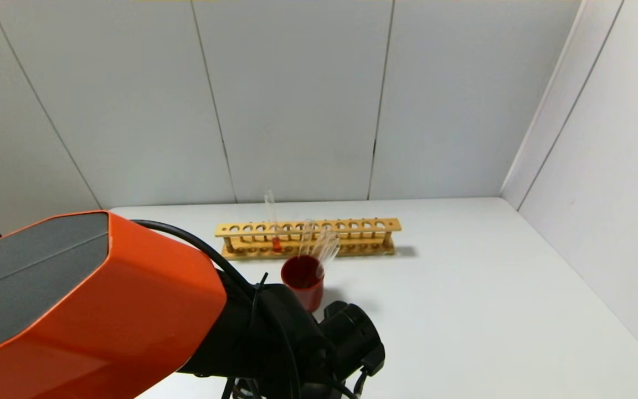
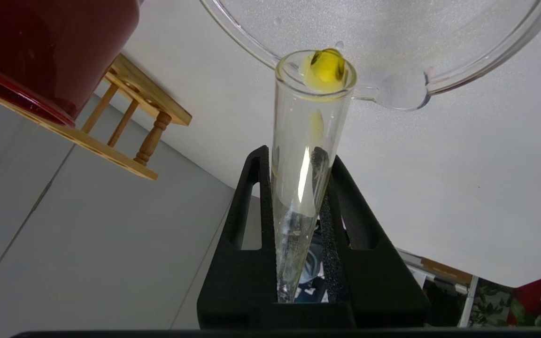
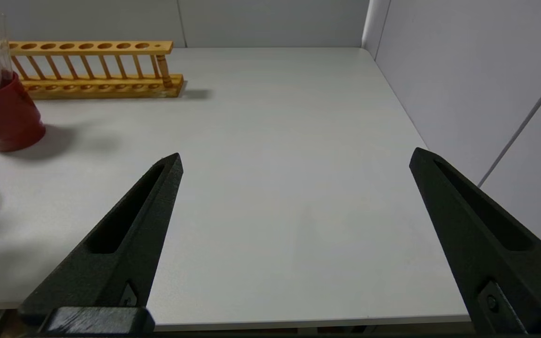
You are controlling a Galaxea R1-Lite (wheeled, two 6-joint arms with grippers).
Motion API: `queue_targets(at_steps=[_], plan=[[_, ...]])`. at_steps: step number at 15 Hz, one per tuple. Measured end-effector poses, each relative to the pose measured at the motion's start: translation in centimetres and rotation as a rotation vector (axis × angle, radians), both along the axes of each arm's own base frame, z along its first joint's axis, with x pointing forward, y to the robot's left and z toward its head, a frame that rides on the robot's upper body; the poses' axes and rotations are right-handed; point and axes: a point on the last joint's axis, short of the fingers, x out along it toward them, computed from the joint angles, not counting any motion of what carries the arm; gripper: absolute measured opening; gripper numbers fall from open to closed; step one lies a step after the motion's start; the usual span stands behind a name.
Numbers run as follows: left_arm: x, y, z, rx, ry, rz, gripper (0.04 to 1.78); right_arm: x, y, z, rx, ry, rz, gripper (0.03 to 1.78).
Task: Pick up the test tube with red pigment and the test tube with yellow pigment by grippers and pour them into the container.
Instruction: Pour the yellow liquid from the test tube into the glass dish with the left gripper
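Observation:
My left gripper [image 2: 298,157] is shut on the test tube with yellow pigment [image 2: 305,136]. The tube is tipped over, and the yellow liquid [image 2: 327,68] sits at its mouth, right at the rim of the clear glass container [image 2: 399,96]. In the head view my left arm [image 1: 103,310] hides both the tube and the container. The test tube with red pigment [image 1: 276,244] stands upright in the wooden rack [image 1: 308,238]. My right gripper [image 3: 296,157] is open and empty over the table's front right part.
A dark-red cup [image 1: 302,280] holding several clear tubes stands in front of the rack; it also shows in the left wrist view [image 2: 50,47] and the right wrist view [image 3: 3,112]. Walls close the table at the back and right.

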Motion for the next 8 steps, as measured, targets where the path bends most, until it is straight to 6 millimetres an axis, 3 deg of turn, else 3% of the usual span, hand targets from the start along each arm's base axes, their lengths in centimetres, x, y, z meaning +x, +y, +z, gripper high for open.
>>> queue_targets(at_steps=[8], plan=[[0.18,-0.17,0.10,0.039,-0.018,0.005,0.32,0.00,0.00,0.00,0.000,0.000,0.000,1.70]])
